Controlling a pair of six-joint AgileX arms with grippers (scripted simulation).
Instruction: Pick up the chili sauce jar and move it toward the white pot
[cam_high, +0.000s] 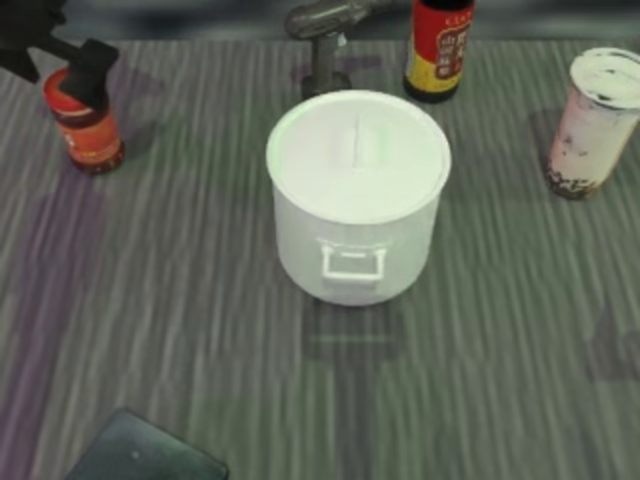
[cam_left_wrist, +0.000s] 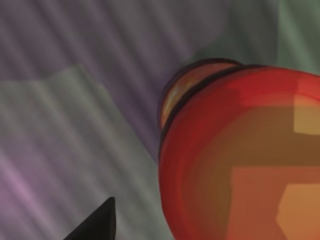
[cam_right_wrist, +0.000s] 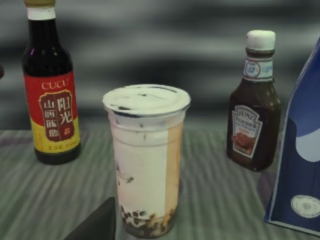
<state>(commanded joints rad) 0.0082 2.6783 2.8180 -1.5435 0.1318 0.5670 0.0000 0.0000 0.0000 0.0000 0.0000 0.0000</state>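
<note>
1. The chili sauce jar (cam_high: 85, 125) stands upright on the table (cam_high: 180, 330) at its far left, directly under my left pincer (cam_high: 82, 72)
2. My left pincer sits over the jar's red lid; its dark fingers overlap the lid from above in the top view
3. I cannot tell whether my left pincer is wide, narrow or clamped on the jar; no contact shows
4. In the left wrist view the jar (cam_left_wrist: 240, 160) fills the lower right of the frame, very close to my pincer, with one dark fingertip (cam_left_wrist: 100, 222) beside it and apart from it
5. The white pot (cam_high: 357, 195) stands at mid-table, lid on and handle toward the near edge, well apart from my left pincer, off to its right
6. Beyond the pot stand a dark bottle (cam_high: 438, 50) with a red-yellow label and a grey drill-like tool (cam_high: 325, 40)
7. A whitish cup (cam_high: 590, 125) stands at the far right
8. My right pincer does not appear in the top view; its wrist view shows the cup (cam_right_wrist: 146, 160), the dark bottle (cam_right_wrist: 49, 85), a brown sauce bottle (cam_right_wrist: 254, 105) and a blue carton (cam_right_wrist: 300, 150)
9. A dark flat object (cam_high: 145, 450) lies at the near edge
</note>
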